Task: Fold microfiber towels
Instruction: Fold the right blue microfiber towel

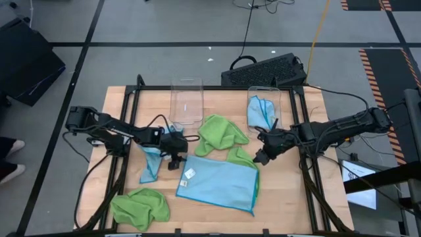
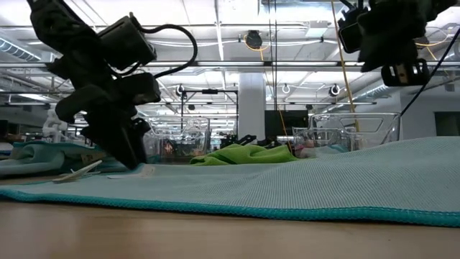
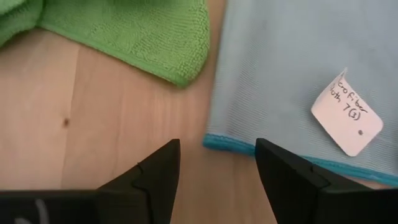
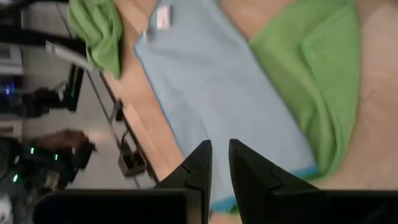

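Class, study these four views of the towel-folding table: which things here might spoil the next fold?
1. The left claw stands open just off the blue towel corner; closing may miss the hem.
2. A green towel lies against that blue towel's edge and may snag.
3. The paper tag could get folded inside.

L arm is seen reaching in from the 9 o'clock edge of the high view, stretched toward centre. L end effector (image 1: 175, 160) is held low, tips pointed down, close to the worktop (image 1: 289, 197); fingers (image 3: 155, 177) are parted w/ a clear gap, nothing between them. R arm is extended from 3 o'clock. R end effector (image 1: 261, 157) is held raised, fingers nearly together, nothing gripped.
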